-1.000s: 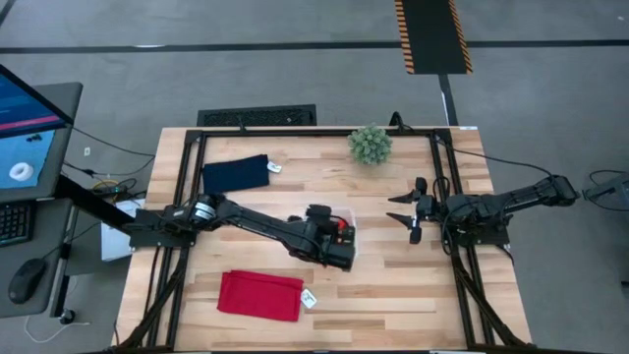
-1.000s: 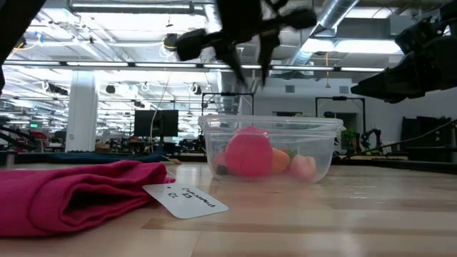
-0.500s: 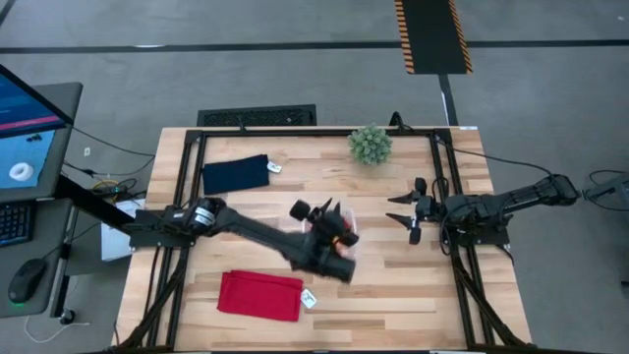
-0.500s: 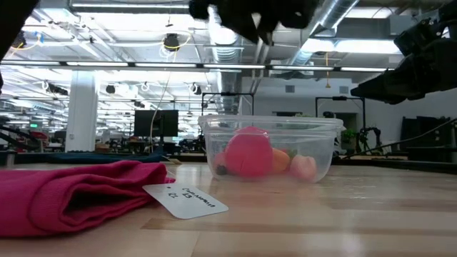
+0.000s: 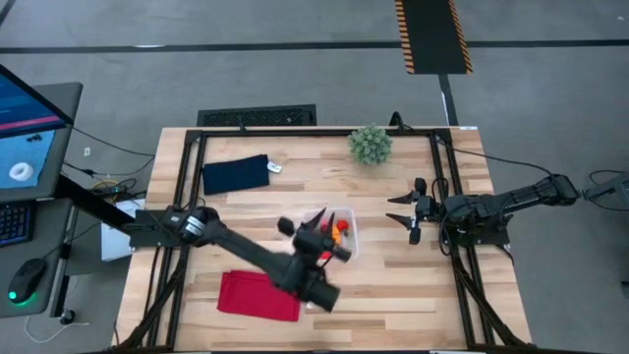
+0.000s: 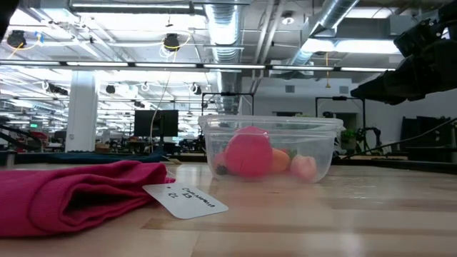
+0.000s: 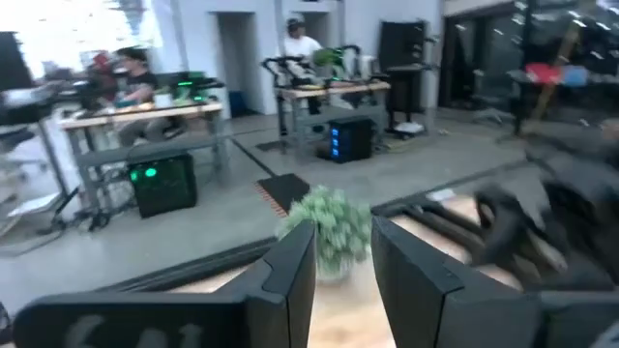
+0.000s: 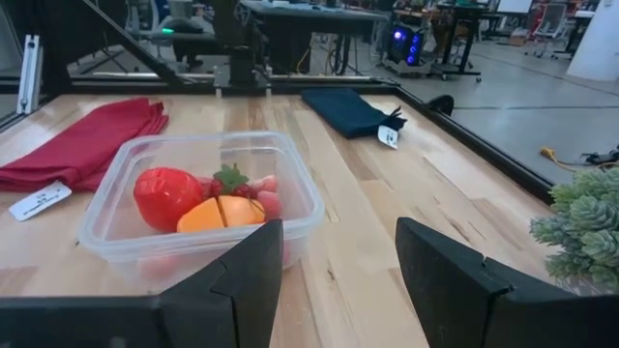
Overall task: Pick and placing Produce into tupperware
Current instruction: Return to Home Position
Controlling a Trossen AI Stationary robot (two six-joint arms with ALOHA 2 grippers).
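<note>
high above the tupperware (image 8: 198, 141), left gripper (image 7: 342, 253) points level, empty, fingers apart; swinging low could clip the rim, spilling produce (image 8: 218, 210). right gripper (image 8: 338, 253) idles well apart, fingers spread.

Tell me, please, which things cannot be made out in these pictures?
- Count of the produce in the tupperware: right wrist view, front pieces hide those behind.
- Tupperware's left side: high view, the left arm covers it.
- Dark shapes beside the plant: left wrist view, blurred.
</note>
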